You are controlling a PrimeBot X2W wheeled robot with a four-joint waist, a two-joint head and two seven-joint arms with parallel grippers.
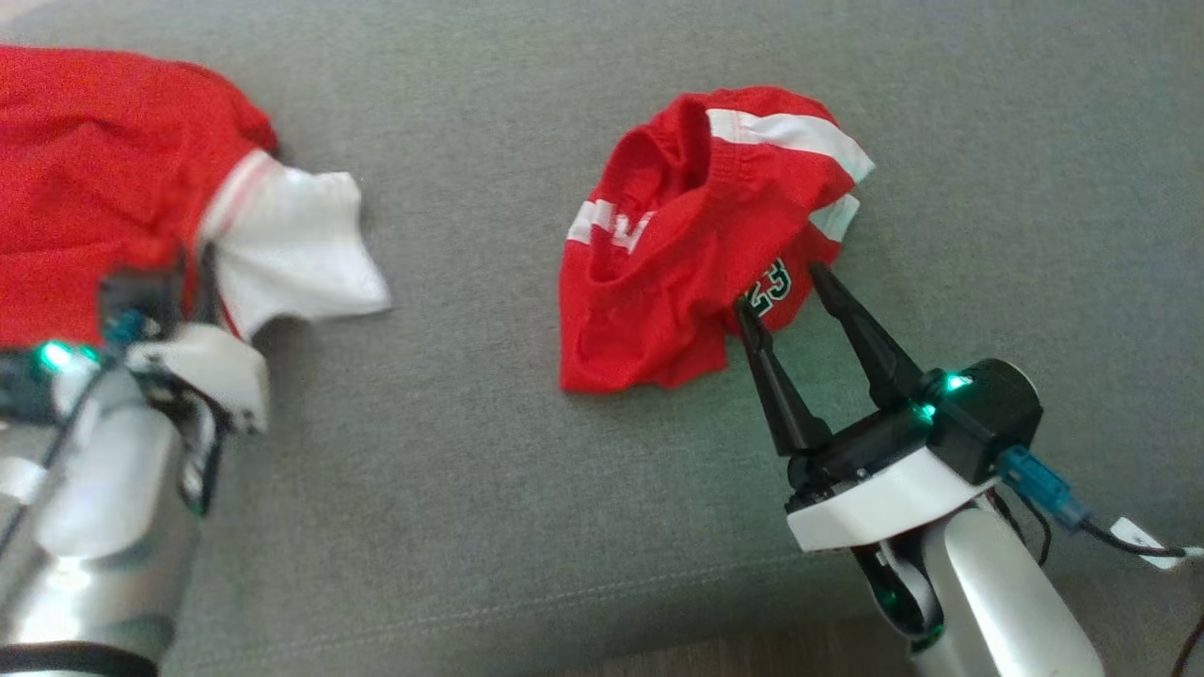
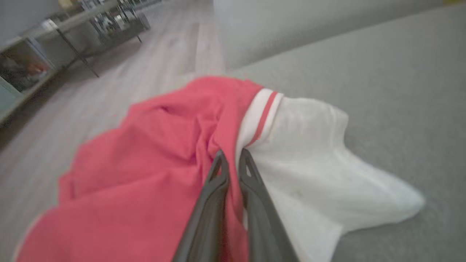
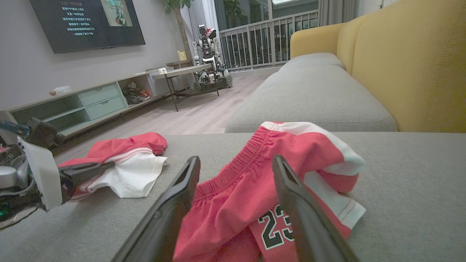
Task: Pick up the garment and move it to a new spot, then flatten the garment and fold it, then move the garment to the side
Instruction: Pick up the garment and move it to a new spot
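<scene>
Grey sofa seat (image 1: 527,470), left hand (image 2: 233,156) clamped on the red jersey (image 2: 145,153) beside its white sleeve (image 2: 327,174), right hand (image 1: 779,287) spread wide, fingers (image 1: 865,329) straddling the crumpled red shorts (image 1: 658,273)

Living room, as we see it: grey sofa seat (image 3: 313,94), yellow backrest (image 3: 407,65), wooden floor (image 3: 196,116), wall-mounted television (image 3: 83,22), low cabinet (image 3: 83,105), balcony railing (image 3: 262,43).

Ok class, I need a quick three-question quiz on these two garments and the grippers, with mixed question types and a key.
1. True or false: the right gripper is clamped shut on the red shorts.
2. Which number is printed on the shorts? A 32, B 23, C 45.
3. Fill in: the left gripper is pinching the red and white ____.
Key: 1 false, the right gripper is open. 2 B. 3 top.
</scene>
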